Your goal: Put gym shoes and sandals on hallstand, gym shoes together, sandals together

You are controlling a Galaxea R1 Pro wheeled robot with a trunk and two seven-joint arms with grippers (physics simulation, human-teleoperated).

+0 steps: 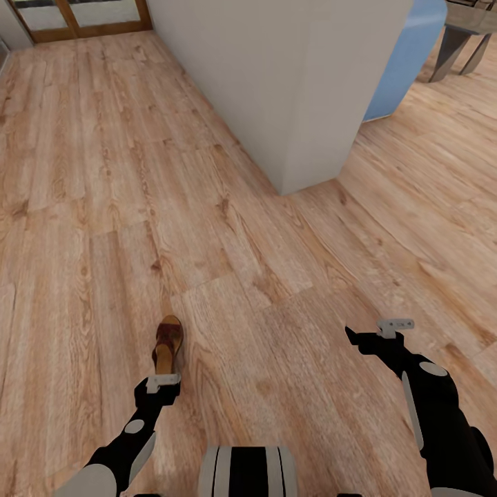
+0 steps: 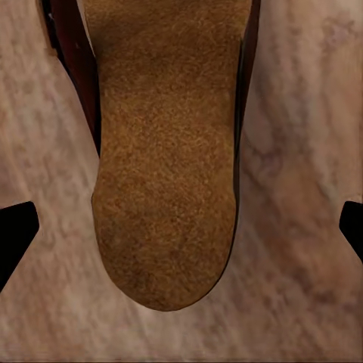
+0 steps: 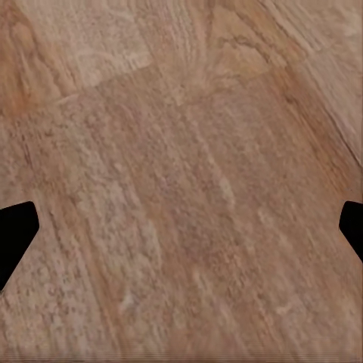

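Directly over the heel of one sandal (image 2: 166,151), the left tool (image 2: 181,227) hangs with its fingers spread wide; the two dark fingertips stand well outside the footbed on either side, touching nothing. The sandal lies flat on the floor (image 1: 103,207), toe pointing away from the robot, just ahead of the left tool (image 1: 163,384) in the head view. The right tool (image 3: 181,227) is likewise spread and carries nothing, over bare planks.

Risks, as judgement:
- The sandal is thin and flat. Fingers closing on its sides may slip off the low edge, or strike the floor first.
- A grasp at the heel alone may let the toe droop and swing.

Not determinable:
- The sandal's toe and strap are cut off in the left wrist view.
- The height of the left tool above the footbed cannot be told.
- A white wall (image 1: 290,90) blocks the area beyond.
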